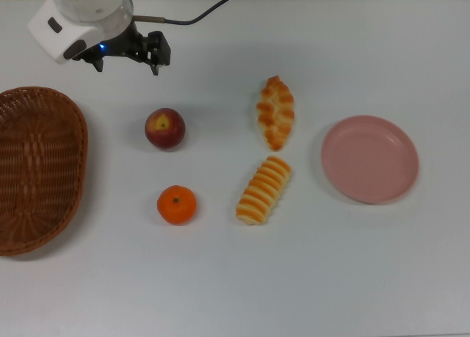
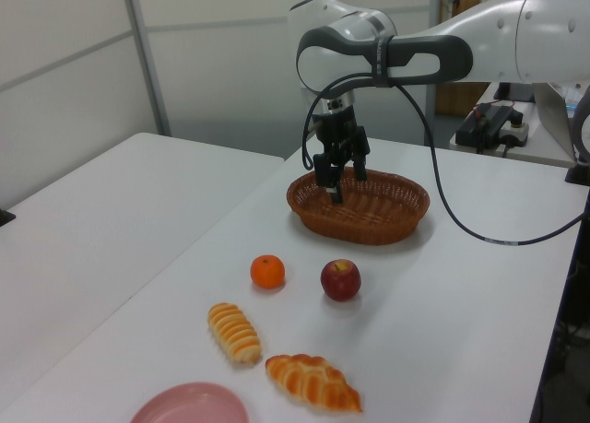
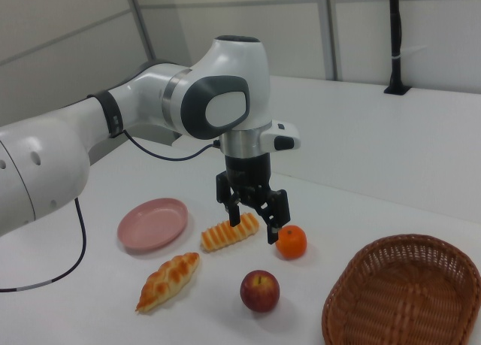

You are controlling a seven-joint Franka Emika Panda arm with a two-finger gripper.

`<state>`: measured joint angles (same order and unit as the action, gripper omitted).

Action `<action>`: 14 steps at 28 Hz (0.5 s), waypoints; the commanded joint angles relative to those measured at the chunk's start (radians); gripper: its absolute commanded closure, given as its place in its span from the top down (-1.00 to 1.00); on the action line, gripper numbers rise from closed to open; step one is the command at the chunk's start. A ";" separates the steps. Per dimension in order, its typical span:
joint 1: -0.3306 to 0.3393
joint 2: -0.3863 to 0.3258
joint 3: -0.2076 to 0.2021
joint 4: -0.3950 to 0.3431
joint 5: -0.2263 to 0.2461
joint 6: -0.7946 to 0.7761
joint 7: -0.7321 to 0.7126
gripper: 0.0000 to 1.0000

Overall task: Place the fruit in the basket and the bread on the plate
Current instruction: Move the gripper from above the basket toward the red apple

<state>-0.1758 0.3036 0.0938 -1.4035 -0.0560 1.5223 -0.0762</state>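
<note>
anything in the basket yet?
No. In the top view the basket is empty; the apple and tangerine sit on the table to the top view's right of it.

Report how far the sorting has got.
Nothing is placed yet. The basket and the plate hold nothing. The hand is open, holding nothing, above the table. Left to do: apple and tangerine into the basket, braided loaf and ribbed loaf onto the plate.

White table (image 2: 111, 257) w/ a seam down the middle in the left view (two tops pushed together). Pale panelled walls (image 3: 248, 14) behind, grey metal uprights (image 2: 147, 59). Black post (image 3: 396, 40) stands on far tabletop in right view. Even indoor light.
</note>
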 commanded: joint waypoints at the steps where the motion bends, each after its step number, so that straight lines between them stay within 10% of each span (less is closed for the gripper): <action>1: 0.001 -0.009 -0.005 -0.012 -0.008 0.036 -0.030 1.00; 14: 0.035 0.029 0.003 -0.028 -0.062 0.116 -0.062 1.00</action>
<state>-0.1477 0.3371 0.1011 -1.4131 -0.0933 1.6185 -0.1129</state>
